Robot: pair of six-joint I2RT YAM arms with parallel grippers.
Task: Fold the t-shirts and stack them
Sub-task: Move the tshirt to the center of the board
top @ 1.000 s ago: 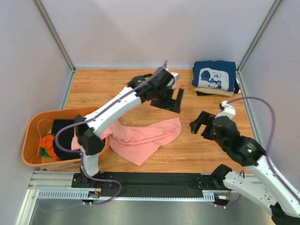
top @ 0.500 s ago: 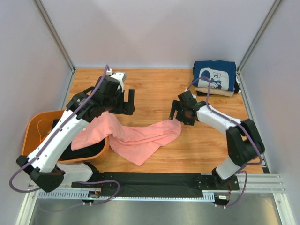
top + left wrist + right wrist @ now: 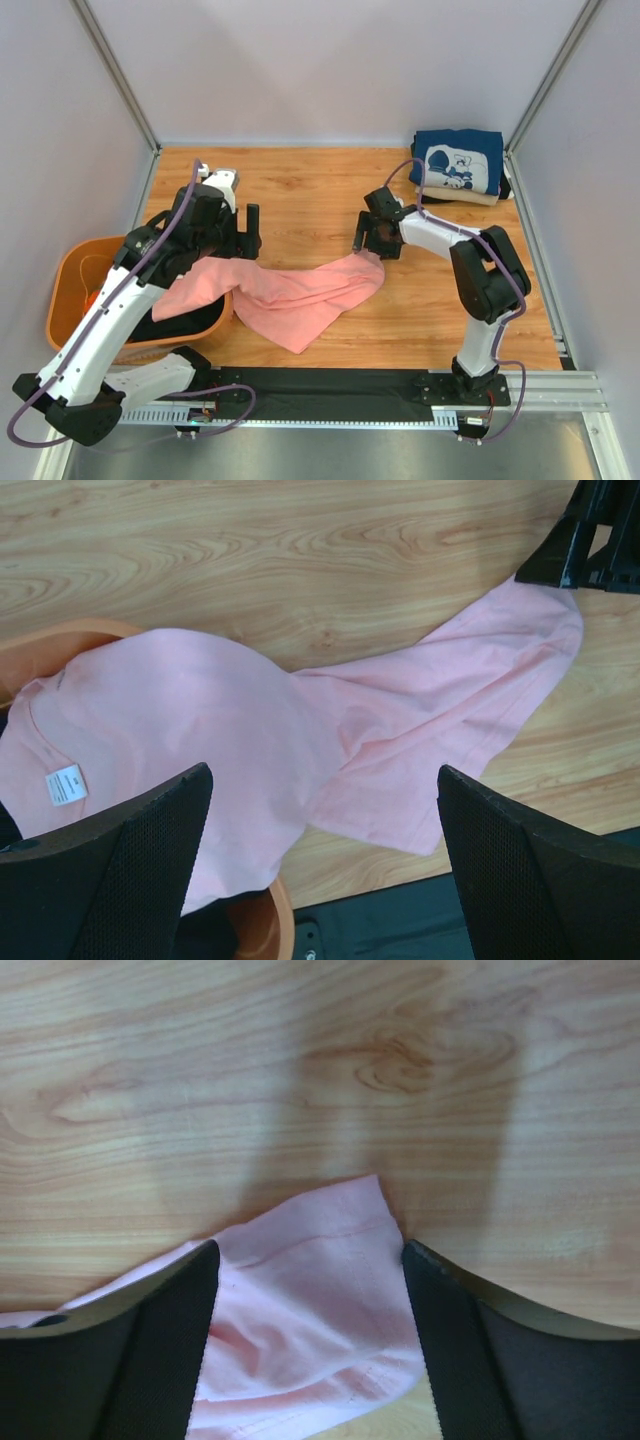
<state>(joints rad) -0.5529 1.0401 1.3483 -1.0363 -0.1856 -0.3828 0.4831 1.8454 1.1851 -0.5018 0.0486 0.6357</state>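
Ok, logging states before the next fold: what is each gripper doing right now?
Left gripper: open, holding nothing, above the pink shirt.
Right gripper: open, astride the shirt's corner.

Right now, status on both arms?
Left pincer open over pink t-shirt; right pincer open, straddling its corner. Shirt unfolded, one end draped over orange tub.

Left gripper (image 3: 322,780) and right gripper (image 3: 310,1252) gape, only the right hovering low.

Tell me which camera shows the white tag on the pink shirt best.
Left wrist: the white tag shows on the pink shirt draped over the orange tub. Top external shows the shirt, no tag; right wrist only a corner.
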